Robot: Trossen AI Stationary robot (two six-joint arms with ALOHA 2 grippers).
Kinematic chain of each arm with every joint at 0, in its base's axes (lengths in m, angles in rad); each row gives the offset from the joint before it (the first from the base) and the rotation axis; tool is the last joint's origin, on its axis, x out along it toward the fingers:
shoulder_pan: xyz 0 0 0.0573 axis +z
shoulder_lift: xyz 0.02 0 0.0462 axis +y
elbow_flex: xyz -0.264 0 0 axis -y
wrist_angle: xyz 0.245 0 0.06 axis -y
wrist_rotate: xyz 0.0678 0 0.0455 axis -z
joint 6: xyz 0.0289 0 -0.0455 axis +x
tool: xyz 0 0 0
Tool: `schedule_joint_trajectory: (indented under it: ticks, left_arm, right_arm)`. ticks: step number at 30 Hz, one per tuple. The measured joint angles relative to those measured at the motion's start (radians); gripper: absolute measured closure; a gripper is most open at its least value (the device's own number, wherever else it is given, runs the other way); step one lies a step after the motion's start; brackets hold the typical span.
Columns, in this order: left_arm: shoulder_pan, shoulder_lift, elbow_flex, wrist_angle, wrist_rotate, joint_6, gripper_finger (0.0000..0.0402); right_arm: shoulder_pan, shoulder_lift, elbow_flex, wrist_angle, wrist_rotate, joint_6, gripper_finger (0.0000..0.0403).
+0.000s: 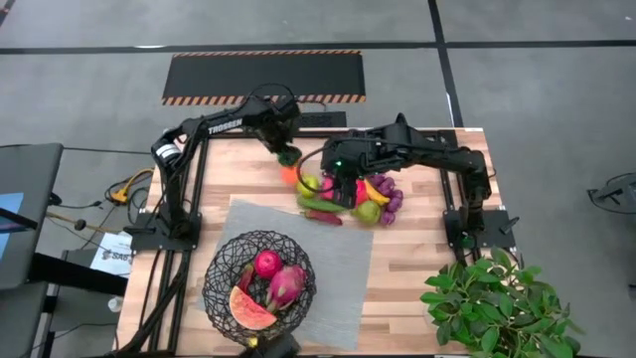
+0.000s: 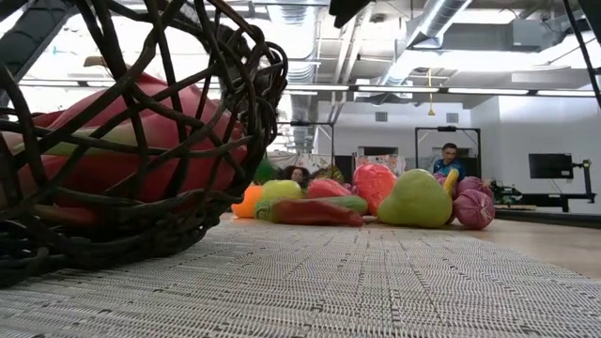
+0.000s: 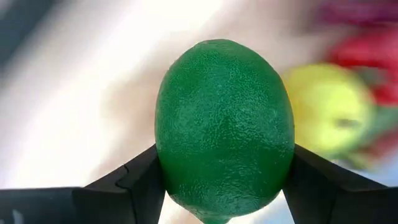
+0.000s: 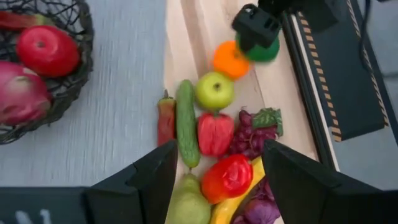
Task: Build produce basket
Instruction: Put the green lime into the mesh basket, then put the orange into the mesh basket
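Note:
My left gripper (image 1: 286,151) is at the table's far middle, shut on a green lime (image 3: 224,124), right beside an orange (image 4: 230,59) at the far end of the produce pile (image 1: 348,199). The pile lies on the wood: a green apple (image 4: 214,90), a cucumber (image 4: 185,121), red peppers (image 4: 214,134), grapes (image 4: 252,134), a banana and a pear. My right gripper (image 4: 219,155) hangs open above the pile and touches nothing. The wire basket (image 1: 224,261) stands on the grey mat near the front edge. It holds a watermelon slice, a red apple and a pink dragon fruit. My left gripper pinches the lime between its two fingers (image 3: 146,180), one on each of two opposite sides (image 3: 171,168) at its widest part. The fingers come steeply from above. The lime hangs clear of the table.
The grey mat (image 1: 328,249) covers the table's middle front. A leafy green plant (image 1: 497,303) stands at the front right corner. The arms' black frames (image 1: 164,229) rise at both side edges. In the low view, people show in the room behind.

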Motion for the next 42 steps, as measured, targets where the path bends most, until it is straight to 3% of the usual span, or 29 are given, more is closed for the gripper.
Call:
schedule_joint_trajectory:
  ticks: [3,10,16,25,32,37,42]
  left_arm:
    - [-0.069,-0.058,0.002,0.015,0.052,0.007,0.0164]
    - [-0.188,-0.214,0.003,-0.029,-0.230,-0.101,0.0164]
    - [-0.326,-0.429,0.002,-0.176,-0.328,-0.163,0.0164]
    - [-0.762,-0.688,-0.128,-0.232,-0.383,-0.450,0.0164]
    - [-1.076,-0.684,-0.330,-0.188,-0.485,-0.761,0.0122]
    - [-1.183,-0.618,-0.466,-0.009,-0.485,-0.880,0.0085]
    - [-1.246,-0.529,-0.532,0.153,-0.386,-0.912,0.0082]
  right_arm:
    - [0.016,-0.007,0.001,-0.003,0.000,0.001,0.0148]
    - [0.036,-0.044,0.000,-0.033,0.006,0.052,0.0148]
    - [0.080,-0.086,0.000,-0.076,0.010,0.105,0.0148]
    - [0.178,-0.122,0.000,-0.090,0.084,0.167,0.0148]
    - [0.215,-0.122,0.000,-0.096,0.113,0.203,0.0148]
    - [0.226,-0.122,0.000,-0.095,0.115,0.219,0.0148]
    - [0.227,-0.122,0.000,-0.104,0.115,0.239,0.0148]
